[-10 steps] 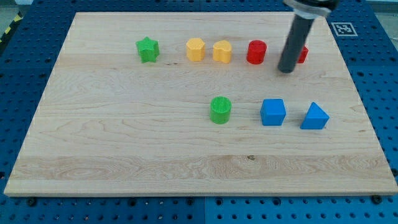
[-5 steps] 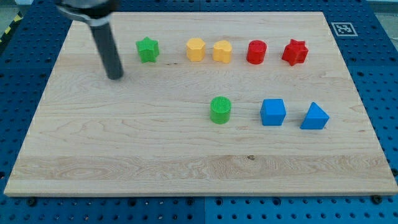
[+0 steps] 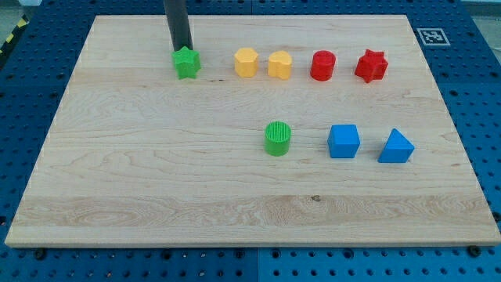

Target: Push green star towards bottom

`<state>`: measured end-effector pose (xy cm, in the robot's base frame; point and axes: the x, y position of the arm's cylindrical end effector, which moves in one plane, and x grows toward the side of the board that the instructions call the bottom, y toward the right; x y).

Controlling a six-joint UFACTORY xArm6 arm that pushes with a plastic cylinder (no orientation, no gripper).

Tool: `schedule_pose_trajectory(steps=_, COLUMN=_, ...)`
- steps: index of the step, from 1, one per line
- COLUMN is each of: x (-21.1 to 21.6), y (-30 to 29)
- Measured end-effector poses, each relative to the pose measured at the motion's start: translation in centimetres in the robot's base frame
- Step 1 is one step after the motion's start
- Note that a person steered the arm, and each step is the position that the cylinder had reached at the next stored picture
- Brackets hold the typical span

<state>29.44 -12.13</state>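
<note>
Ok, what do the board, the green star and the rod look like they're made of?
The board looks like pale wood with a matte finish: grain lines and seams between planks show. The green star looks like plastic, possibly 3D-printed, matte and evenly coloured, though any ridging is too fine to confirm. The rod above my tip, which sits at the star's top edge, is dark and smooth, metal or plastic; I cannot tell which.

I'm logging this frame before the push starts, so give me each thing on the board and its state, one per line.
my tip: at the green star's top edge, seemingly touching it
green star: top row, far left
yellow block: beside the second yellow block
second yellow block: apart from red cylinder
red cylinder: upright
red star: top row, far right
green cylinder: upright, alone mid-board
blue cube: flat
blue wedge-like block: rightmost
</note>
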Motion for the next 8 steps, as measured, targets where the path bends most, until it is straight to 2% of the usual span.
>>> schedule_pose_trajectory(steps=2, x=3.8, y=0.6)
schedule_pose_trajectory(steps=4, x=6.2, y=6.6)
schedule_pose_trajectory(steps=5, x=6.8, y=6.5)
schedule_pose_trajectory(steps=8, x=6.9, y=1.3)
